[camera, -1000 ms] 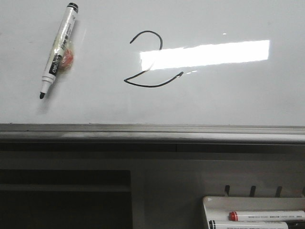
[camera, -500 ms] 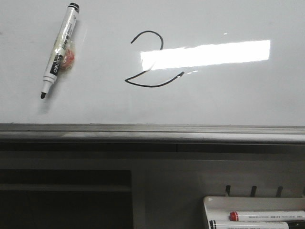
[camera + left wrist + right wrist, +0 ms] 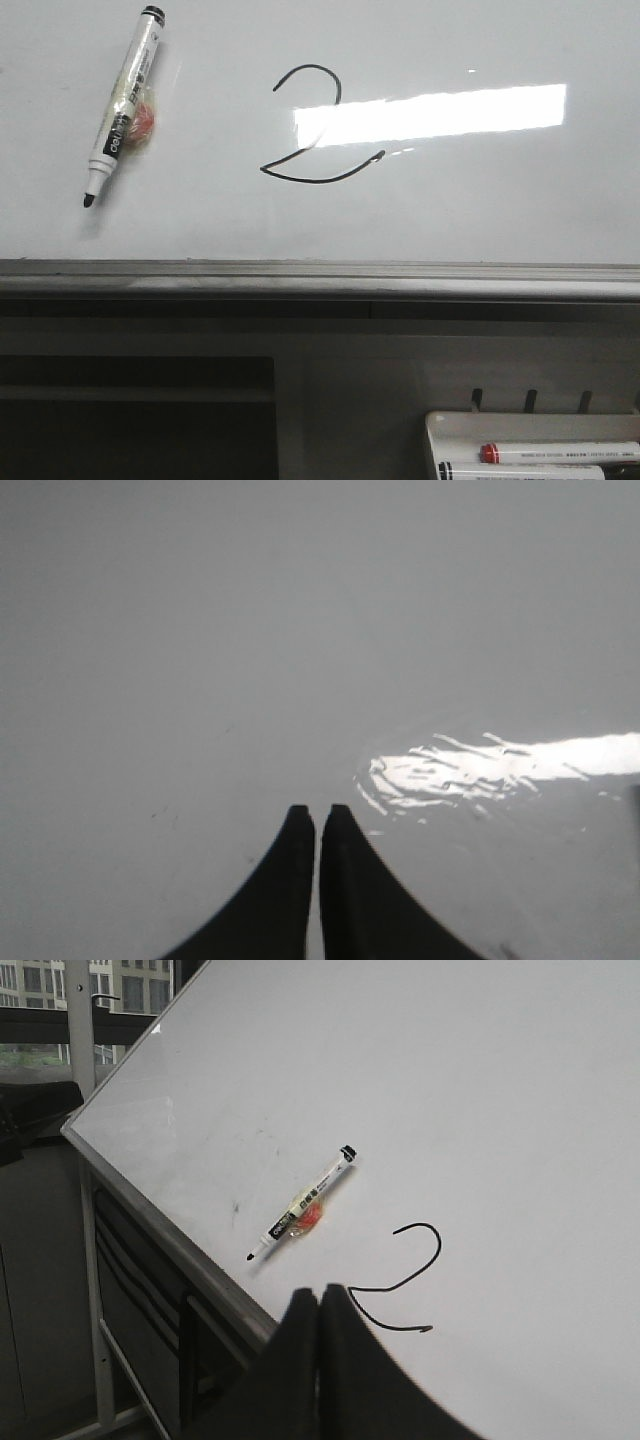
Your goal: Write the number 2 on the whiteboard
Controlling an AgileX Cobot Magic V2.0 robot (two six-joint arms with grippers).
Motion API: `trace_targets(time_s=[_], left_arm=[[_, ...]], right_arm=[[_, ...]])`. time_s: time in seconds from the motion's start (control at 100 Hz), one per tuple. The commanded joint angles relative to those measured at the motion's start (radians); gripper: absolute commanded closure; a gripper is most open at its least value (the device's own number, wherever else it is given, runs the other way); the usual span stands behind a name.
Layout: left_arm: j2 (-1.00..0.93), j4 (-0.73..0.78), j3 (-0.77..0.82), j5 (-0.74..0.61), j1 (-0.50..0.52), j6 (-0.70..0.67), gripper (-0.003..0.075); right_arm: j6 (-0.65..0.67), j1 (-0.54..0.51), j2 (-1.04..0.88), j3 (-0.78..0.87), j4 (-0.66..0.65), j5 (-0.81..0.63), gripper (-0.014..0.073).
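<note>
A black hand-drawn number 2 (image 3: 318,125) stands on the whiteboard (image 3: 480,210), partly crossed by a bright light reflection. The right wrist view shows the same number 2 (image 3: 405,1278) on the whiteboard (image 3: 520,1110). An uncapped black marker (image 3: 122,102) lies on the board to the left of the figure, tip toward the near edge, with a small red thing beside it; the marker (image 3: 300,1205) also shows in the right wrist view. My right gripper (image 3: 318,1293) is shut and empty. My left gripper (image 3: 313,813) is shut and empty over a bare grey surface.
The board's grey frame edge (image 3: 320,278) runs across the front. Below it at the right, a white tray (image 3: 450,425) holds a red-capped marker (image 3: 560,452) and another. A dark shelf opening (image 3: 130,420) lies at lower left. Windows show behind the board (image 3: 40,1010).
</note>
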Motion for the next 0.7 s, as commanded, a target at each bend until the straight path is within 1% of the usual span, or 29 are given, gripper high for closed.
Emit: trace_targets(time_s=[0.0, 0.25, 0.69], left_arm=[[-0.028, 0.002, 0.011, 0.064, 0.01, 0.0, 0.0741], [-0.026, 0.002, 0.011, 0.439, 0.002, 0.0, 0.0741], [-0.026, 0.002, 0.013, 0.431, 0.002, 0.0, 0.0741]], right_arm=[[0.001, -0.004, 0.005, -0.027, 0.004, -0.06, 0.0665], [0.001, -0.004, 0.005, -0.027, 0.004, -0.06, 0.0665], [0.001, -0.004, 0.005, -0.027, 0.004, -0.06, 0.0665]])
